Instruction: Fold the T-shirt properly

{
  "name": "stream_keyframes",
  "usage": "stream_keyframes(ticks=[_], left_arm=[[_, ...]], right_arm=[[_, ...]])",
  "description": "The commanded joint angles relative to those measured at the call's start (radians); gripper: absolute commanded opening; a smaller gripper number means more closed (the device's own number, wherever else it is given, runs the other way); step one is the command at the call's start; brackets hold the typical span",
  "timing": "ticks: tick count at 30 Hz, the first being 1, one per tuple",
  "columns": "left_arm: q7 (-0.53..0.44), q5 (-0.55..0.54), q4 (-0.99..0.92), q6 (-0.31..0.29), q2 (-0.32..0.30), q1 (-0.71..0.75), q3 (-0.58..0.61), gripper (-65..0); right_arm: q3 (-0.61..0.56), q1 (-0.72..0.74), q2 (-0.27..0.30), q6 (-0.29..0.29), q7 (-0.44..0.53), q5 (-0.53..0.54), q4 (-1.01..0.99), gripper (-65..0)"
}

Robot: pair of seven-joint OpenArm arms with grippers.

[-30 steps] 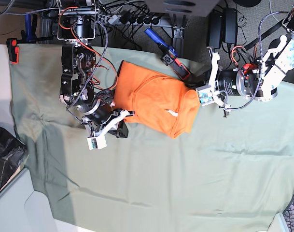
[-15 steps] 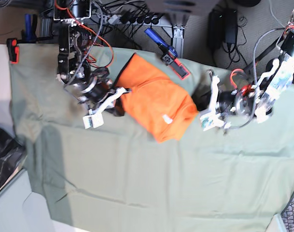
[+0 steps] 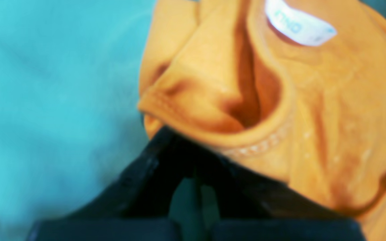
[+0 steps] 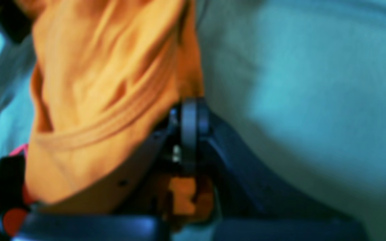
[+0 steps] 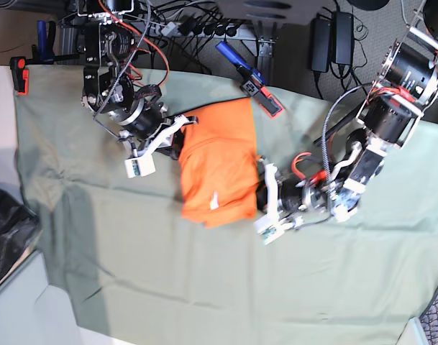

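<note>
1. Two hands are involved: the right hand (image 5: 177,136) is clamped on the T-shirt (image 5: 217,167) at its far edge, and the left hand (image 5: 262,198) pinches the near edge by the collar.
2. The T-shirt is held folded above the desk (image 5: 204,287), over the green cloth (image 5: 348,273).
3. An uneven fold could be caused if either edge slips, or the green cloth could be dragged along.
4. The white tag (image 3: 298,28) carries blurred print that cannot be read.

The base camera looked straight down from high above, taking in the whole surface (image 5: 204,287) and both arms. Each wrist camera sat just behind its own hand, looking along it, blurred by nearness. All three views shared the shirt (image 5: 217,172) (image 3: 313,110) (image 4: 102,83).
</note>
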Motion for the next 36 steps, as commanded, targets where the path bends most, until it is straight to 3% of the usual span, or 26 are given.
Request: stream_keyframes(ticks=[1,8,14,20,24,30,36], left_arm=[[0.011,0.023,-0.011,0.018,0.014,-0.037,0.000,-65.0],[0.002,0.023,-0.044,0.018,0.040,-0.089,0.000,-65.0],[0.060,-0.030,-0.012,0.018,-0.019,-0.089,-0.054,-65.0],[0.271,-0.236,0.229,0.018,-0.140,-0.015,-0.210,-65.0],[0.393,-0.366,0.468,0.018,-0.275,0.112,-0.237,-65.0],[0.417,-0.370,0.805,0.018,-0.494,0.422,-0.294,-65.0],[0.422,-0.394,1.032,0.018,-0.588,0.772,-0.525,-65.0]], right_arm=[[0.005,-0.009,0.007,0.127,0.011,0.021,0.034,-65.0],[0.012,-0.075,0.008,0.126,0.016,0.019,0.117,-65.0],[0.096,-0.075,0.008,0.126,0.019,0.010,0.118,-65.0],[0.243,-0.101,0.012,0.127,-0.009,0.090,0.130,-65.0],[0.306,-0.182,0.039,0.127,-0.033,0.134,0.189,-65.0],[0.389,-0.397,0.084,0.127,-0.042,0.177,0.306,-65.0],[0.424,-0.608,0.090,0.127,-0.041,0.196,0.366,-65.0]])
